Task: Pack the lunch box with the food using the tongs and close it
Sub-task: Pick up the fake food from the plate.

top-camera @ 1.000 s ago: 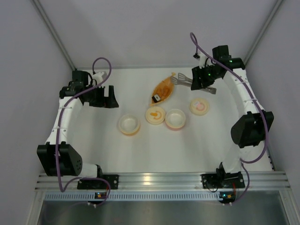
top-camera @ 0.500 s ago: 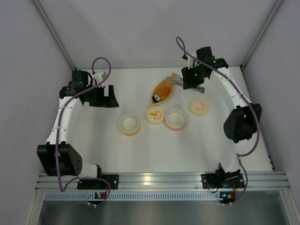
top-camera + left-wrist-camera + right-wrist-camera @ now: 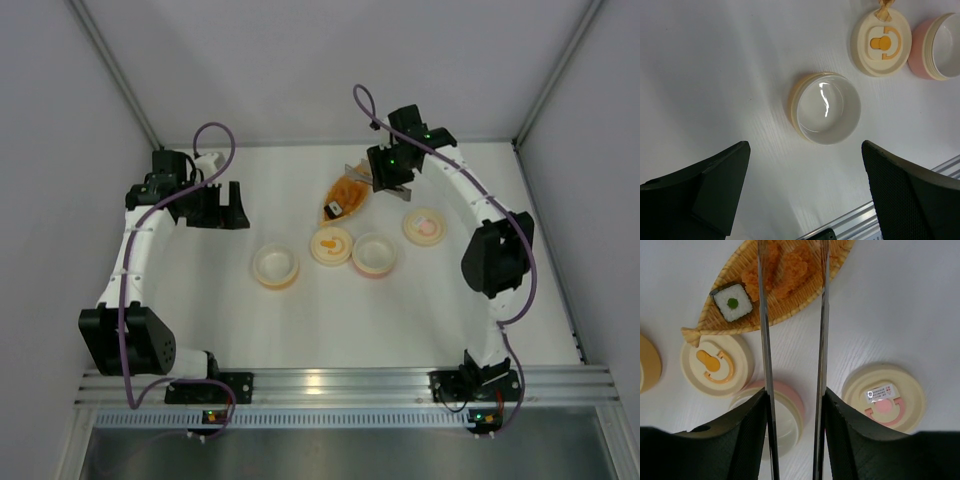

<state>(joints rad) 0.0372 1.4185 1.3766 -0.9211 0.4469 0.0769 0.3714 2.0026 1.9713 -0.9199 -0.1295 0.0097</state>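
My right gripper (image 3: 386, 172) (image 3: 794, 392) is shut on the slim grey tongs (image 3: 763, 335), one finger pressing the outside of each arm. The two arms stand apart and reach out over the orange leaf-shaped tray (image 3: 715, 320) (image 3: 352, 203). They straddle the orange food lump (image 3: 790, 267) (image 3: 347, 189). The black block with a white patch (image 3: 732, 303) (image 3: 335, 208) lies just left of the tongs on the same tray. My left gripper (image 3: 225, 208) (image 3: 805, 145) hangs open and empty at the far left, above the table near a yellow lunch box bowl (image 3: 827, 109) (image 3: 275, 266).
A pink bowl (image 3: 375, 252) (image 3: 785, 415) stands open beside a cream lid with an orange mark (image 3: 331, 245) (image 3: 715, 365). A cream lid with a pink mark (image 3: 425, 226) (image 3: 885, 397) lies to the right. White walls close in the table on three sides.
My right arm has swung left with the tongs, from the back right to over the leaf-shaped tray, and squeezed them slightly. The left arm has not moved.
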